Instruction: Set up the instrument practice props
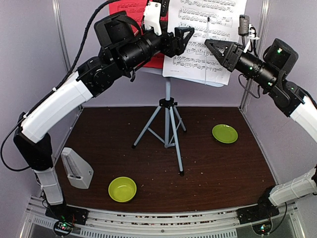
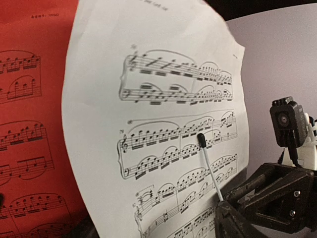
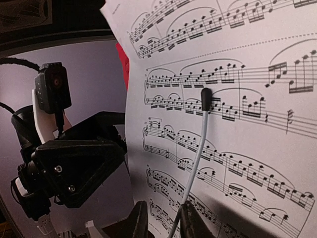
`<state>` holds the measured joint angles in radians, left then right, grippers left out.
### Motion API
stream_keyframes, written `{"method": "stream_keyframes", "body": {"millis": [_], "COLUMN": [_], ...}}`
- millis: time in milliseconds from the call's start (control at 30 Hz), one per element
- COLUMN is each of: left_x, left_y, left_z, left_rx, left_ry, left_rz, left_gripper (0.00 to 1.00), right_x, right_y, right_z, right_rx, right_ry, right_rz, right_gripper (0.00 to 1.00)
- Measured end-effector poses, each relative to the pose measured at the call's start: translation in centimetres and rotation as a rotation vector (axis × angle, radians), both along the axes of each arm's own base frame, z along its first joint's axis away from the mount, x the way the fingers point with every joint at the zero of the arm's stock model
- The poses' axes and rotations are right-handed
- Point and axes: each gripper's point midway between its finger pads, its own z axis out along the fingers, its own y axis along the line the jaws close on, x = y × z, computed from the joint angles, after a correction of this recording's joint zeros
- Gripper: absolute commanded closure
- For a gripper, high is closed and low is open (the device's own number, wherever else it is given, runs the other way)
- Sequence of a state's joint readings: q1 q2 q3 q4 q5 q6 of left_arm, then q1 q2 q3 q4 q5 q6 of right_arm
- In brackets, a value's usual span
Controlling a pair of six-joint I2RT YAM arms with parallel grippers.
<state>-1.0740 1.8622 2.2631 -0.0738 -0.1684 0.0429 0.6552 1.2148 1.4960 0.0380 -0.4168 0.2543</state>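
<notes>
The left pincer stands wide open in front of the white paper sheet, holding nothing. The right pincer is only slightly parted around the stand's thin pale wire with a black tip.

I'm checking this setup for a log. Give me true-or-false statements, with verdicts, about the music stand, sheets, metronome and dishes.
On the music stand, the white sheet hangs right of the red sheet, seen from above. True.
The metronome stands on the stand's shelf. False: the metronome stands on the table, at its near left.
A thin black-tipped wire lies across the white sheet. True.
The plate sits inside the bowl. False: the green plate and lime bowl lie apart on the table.
</notes>
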Motion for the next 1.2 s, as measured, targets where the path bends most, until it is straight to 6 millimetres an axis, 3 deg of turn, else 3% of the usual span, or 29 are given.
{"method": "stream_keyframes", "body": {"millis": [200, 300, 433, 667, 767, 1000, 1200], "left_x": [-0.7, -1.2, -1.7, -1.7, -1.8, -2.5, -3.2], "left_y": [1.4, 2.0, 2.4, 3.4, 4.2, 6.2, 9.4], "left_z": [0.9, 1.5, 1.6, 0.0, -0.5, -2.1, -4.6], "left_rx": [-0.022, -0.033, -0.027, 0.018, 0.035, 0.075, 0.078], "left_ry": [-0.013, -0.031, -0.040, -0.020, -0.008, 0.031, 0.117], "left_rz": [0.006, 0.006, 0.008, 0.041, 0.057, 0.071, 0.106], "left_gripper": [0.18, 0.07, 0.02, 0.02, 0.02, 0.02, 0.02], "right_x": [0.2, 0.0, -0.4, -0.9, -1.0, -2.3, -4.2], "right_y": [-0.2, -0.3, -0.7, -1.2, -1.3, -2.1, -2.9], "right_z": [-0.2, -0.1, 0.1, 0.2, 0.4, 1.2, 2.2], "right_rx": [-0.005, -0.004, -0.008, -0.024, -0.026, -0.026, -0.012], "right_ry": [0.006, 0.004, -0.008, -0.024, -0.027, -0.059, -0.094], "right_rz": [-0.015, -0.018, -0.024, -0.037, -0.039, -0.037, -0.011], "right_gripper": [0.60, 0.54, 0.46, 0.28, 0.15, 0.08, 0.06]}}
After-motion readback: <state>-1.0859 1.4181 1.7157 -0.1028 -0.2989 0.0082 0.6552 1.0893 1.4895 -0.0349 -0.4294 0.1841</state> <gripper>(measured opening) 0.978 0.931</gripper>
